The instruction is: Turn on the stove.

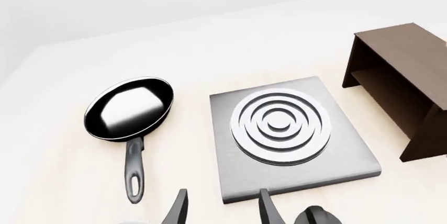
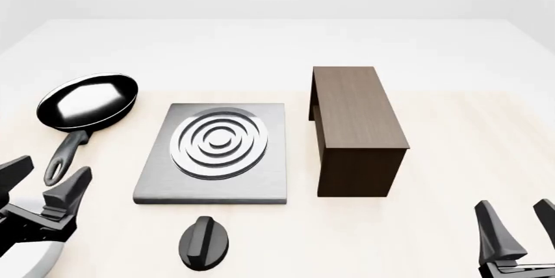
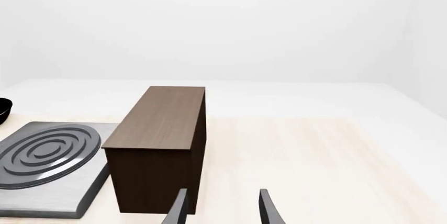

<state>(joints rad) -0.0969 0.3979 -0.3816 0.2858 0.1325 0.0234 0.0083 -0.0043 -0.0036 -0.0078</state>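
The stove (image 2: 260, 184) is a flat grey metal slab with silver rings at the table's middle. It also shows in the left wrist view (image 1: 342, 153) and in the right wrist view (image 3: 49, 195). Its black ridged knob (image 2: 205, 241) lies on the table just in front of the slab, and its top shows in the left wrist view (image 1: 319, 216). My left gripper (image 2: 48, 184) is open and empty at the front left, well left of the knob. My right gripper (image 2: 524, 226) is open and empty at the front right, far from the stove.
A black frying pan (image 2: 88, 101) lies left of the stove, handle pointing toward my left gripper. A tall dark-brown wooden cabinet (image 2: 355, 128) stands right of the stove, between it and my right gripper; it stands left of the middle of the right wrist view (image 3: 157, 145).
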